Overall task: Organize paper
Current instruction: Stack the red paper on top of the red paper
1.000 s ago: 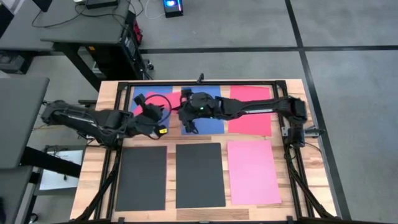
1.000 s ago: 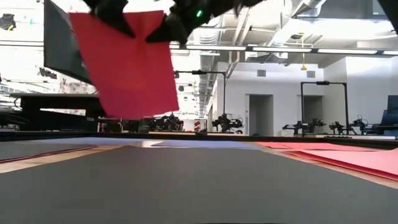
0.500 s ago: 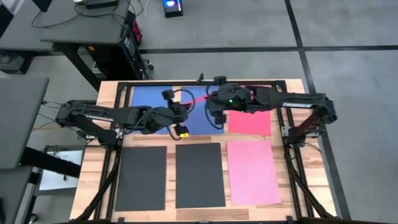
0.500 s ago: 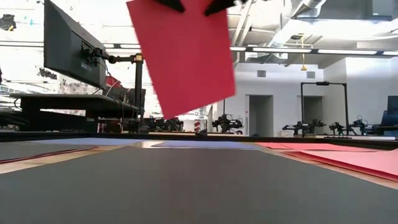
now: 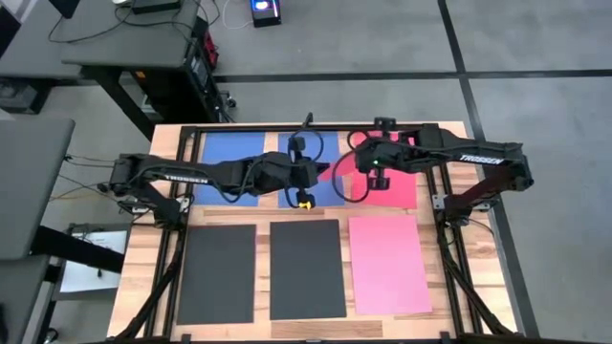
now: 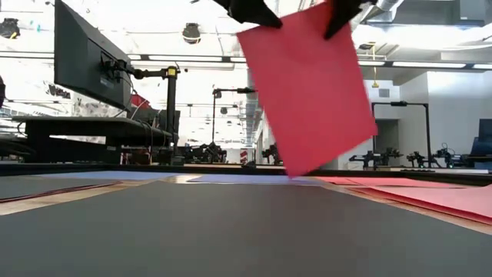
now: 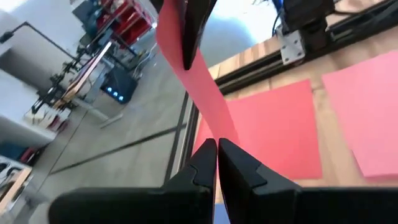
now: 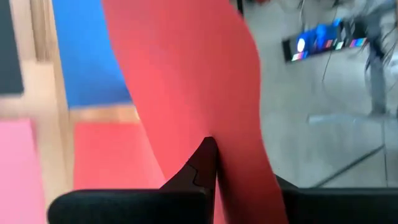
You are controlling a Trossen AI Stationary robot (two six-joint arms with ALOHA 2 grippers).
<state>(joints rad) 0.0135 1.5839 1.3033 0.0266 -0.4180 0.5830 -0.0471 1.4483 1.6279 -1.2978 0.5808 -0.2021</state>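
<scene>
Red sheet point(image 6: 311, 88) held aloft between two grippers, hanging slantwise over the far row of the wooden table point(image 5: 449, 287). Pinched at one top corner by the left gripper point(image 5: 313, 172), jaws shut on its edge, and at the other by the right gripper point(image 5: 361, 170), likewise clamped on the paper (both wrist views show dark fingers closed flat on red). Seemingly mid-carry, a step toward stacking like colours: directly below and beyond the right jaws, a second red sheet point(image 5: 397, 182) lying flat, the likely destination. Next, probably, lowering the hanging sheet square onto that one and parting only the left jaws, lest the thin paper twist or slide. Elsewhere below the jaws: blue sheets point(image 5: 234, 153) on the left gripper's side, two dark grey sheets point(image 5: 218, 272) and a pink sheet point(image 5: 387, 263) in the near row. Beyond the table, grey carpet, a dark desk point(image 5: 134, 43) and a monitor point(image 6: 81, 58) under bright ceiling lights.
</scene>
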